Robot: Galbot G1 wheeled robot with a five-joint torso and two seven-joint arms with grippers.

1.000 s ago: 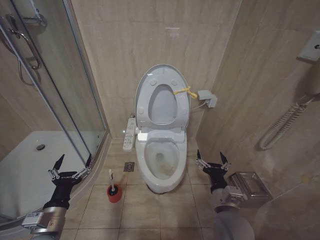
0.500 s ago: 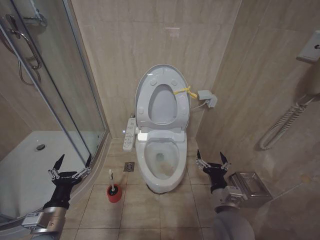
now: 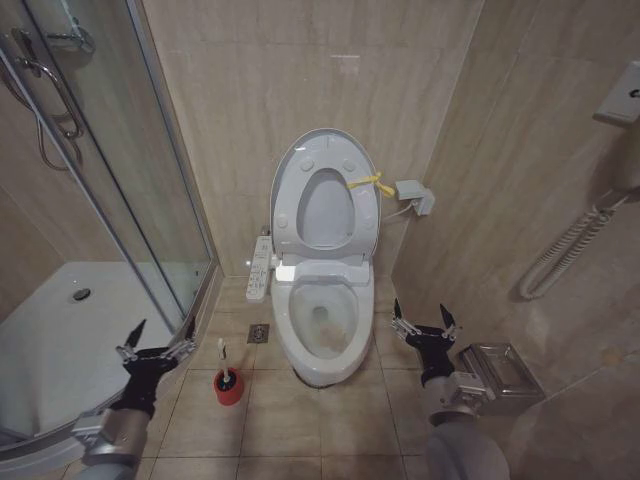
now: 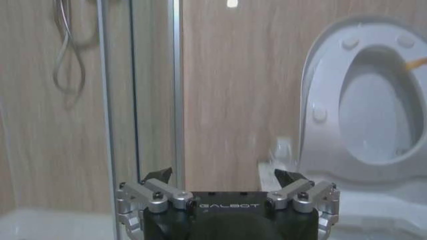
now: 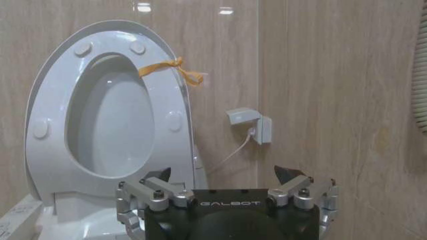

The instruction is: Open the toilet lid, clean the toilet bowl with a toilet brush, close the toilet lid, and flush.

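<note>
The toilet lid [image 3: 325, 215] stands raised against the back wall with the seat ring up against it and a yellow strap [image 3: 370, 183] at its edge. Below it the white toilet bowl [image 3: 322, 325] lies uncovered. The toilet brush [image 3: 222, 354] stands in its red cup [image 3: 229, 388] on the floor, left of the bowl. My left gripper [image 3: 164, 331] hangs open just left of the brush, holding nothing; its wrist view shows the open left gripper [image 4: 223, 173] and the lid [image 4: 377, 117]. My right gripper [image 3: 421, 315] is open to the right of the bowl, seen as right gripper [image 5: 223, 172] facing the lid [image 5: 113, 125].
A glass shower enclosure [image 3: 120, 200] with a white tray [image 3: 60, 340] takes up the left side. A control panel [image 3: 259, 268] sits beside the toilet, and a floor drain [image 3: 258, 333] lies near the brush. A metal holder [image 3: 500, 370] and a hose [image 3: 570, 250] hang on the right wall.
My left arm has moved to the right and a little lower, closer to the brush cup. The right arm and the toilet have not changed.
</note>
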